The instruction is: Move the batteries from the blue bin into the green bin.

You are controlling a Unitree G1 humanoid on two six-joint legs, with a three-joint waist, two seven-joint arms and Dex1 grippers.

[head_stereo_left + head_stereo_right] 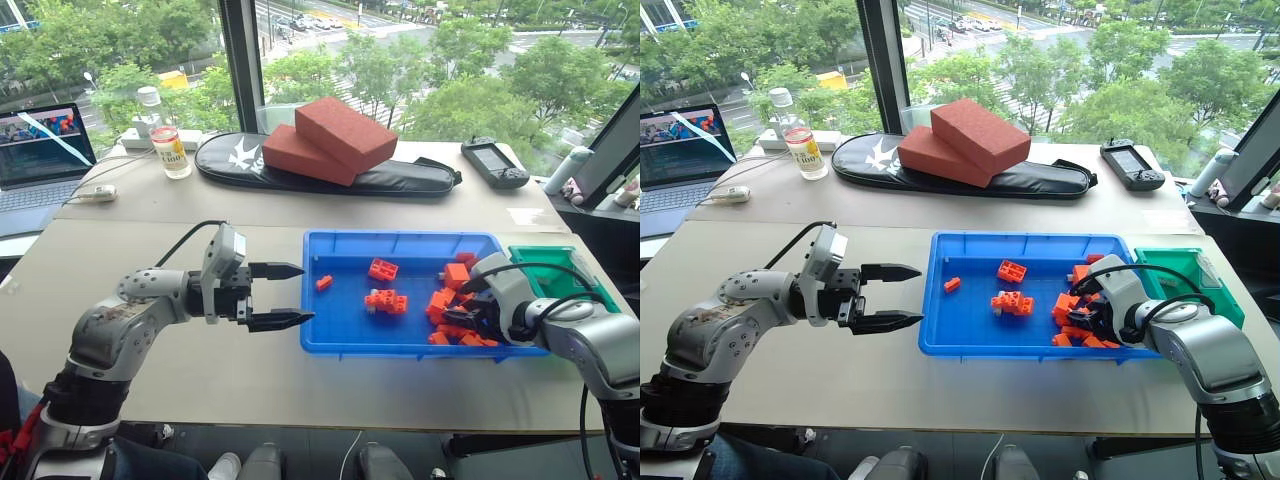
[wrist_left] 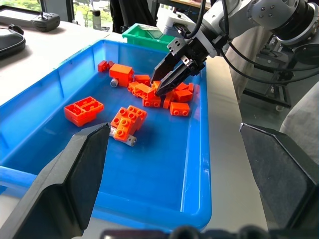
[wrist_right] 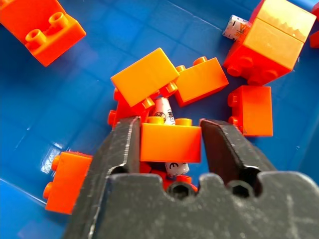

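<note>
Down in the brick pile, the right gripper (image 3: 172,137) has its two black fingers clamped on the sides of an orange brick (image 3: 171,142), not on a battery. A grey battery (image 3: 164,112) lies just under and behind that brick, partly buried; a second battery (image 3: 235,26) pokes out beside a larger brick farther off. All of this sits at the right end of the blue bin (image 1: 340,345), with the green bin (image 1: 550,262) just beyond that end, touching or nearly touching it. The left gripper (image 1: 285,295) hovers by the tray's left wall, fingers spread and holding nothing.

By my reading, the step in hand is picking a battery, and the grasp has landed on the wrong piece. Next it calls for letting go, shifting the brick aside or reaching past it, and closing on the battery itself.
</note>
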